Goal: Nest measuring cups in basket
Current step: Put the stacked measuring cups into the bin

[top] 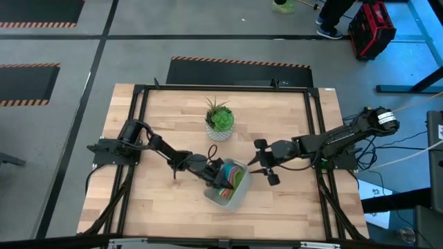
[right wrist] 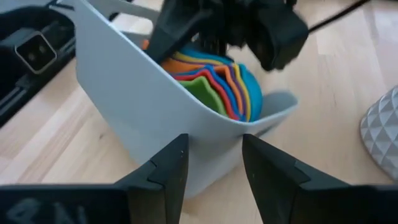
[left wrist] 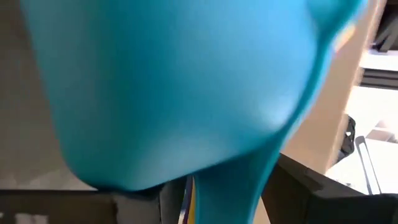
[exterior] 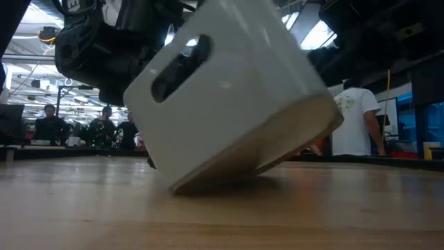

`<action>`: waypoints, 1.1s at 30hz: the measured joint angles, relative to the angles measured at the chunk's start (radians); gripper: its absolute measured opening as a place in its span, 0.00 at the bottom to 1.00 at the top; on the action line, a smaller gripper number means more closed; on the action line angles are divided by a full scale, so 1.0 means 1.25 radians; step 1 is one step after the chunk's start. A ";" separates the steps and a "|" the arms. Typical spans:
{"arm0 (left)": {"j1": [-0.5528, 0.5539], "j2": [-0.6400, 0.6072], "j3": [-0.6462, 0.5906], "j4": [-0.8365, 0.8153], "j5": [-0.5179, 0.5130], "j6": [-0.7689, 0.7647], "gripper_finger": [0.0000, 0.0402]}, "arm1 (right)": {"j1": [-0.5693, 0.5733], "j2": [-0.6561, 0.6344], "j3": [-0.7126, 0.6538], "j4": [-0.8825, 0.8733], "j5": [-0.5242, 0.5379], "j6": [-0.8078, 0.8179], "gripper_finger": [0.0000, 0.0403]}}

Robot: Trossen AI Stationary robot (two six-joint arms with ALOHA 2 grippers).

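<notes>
The basket (right wrist: 155,118) is thin, stiff plastic and looks light — it is tipped up on one edge near the table's (top: 166,117) front middle, so it will likely slide or rock under a push. Its rim is the natural place to pinch. It is pale grey-blue with rounded corners and a slot handle in its end wall.

Inside it, the measuring cups (right wrist: 214,81) sit nested — green, red, orange, yellow and blue rims fanned together.

The left gripper (top: 213,171) reaches into the basket, part open around a teal cup (left wrist: 180,87). The right gripper (right wrist: 214,162) hovers just beside the rim, fingers parted, holding nothing.
</notes>
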 joint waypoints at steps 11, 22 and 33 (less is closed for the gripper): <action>0.011 0.001 -0.001 -0.001 0.001 -0.021 0.43 | 0.000 0.000 0.000 0.050 0.027 -0.002 0.39; 0.030 0.001 -0.001 -0.026 -0.003 -0.042 0.43 | 0.000 -0.001 0.000 0.087 0.067 -0.001 0.39; 0.034 0.001 0.000 -0.026 -0.001 -0.038 0.30 | 0.000 -0.001 0.000 0.087 0.067 -0.001 0.39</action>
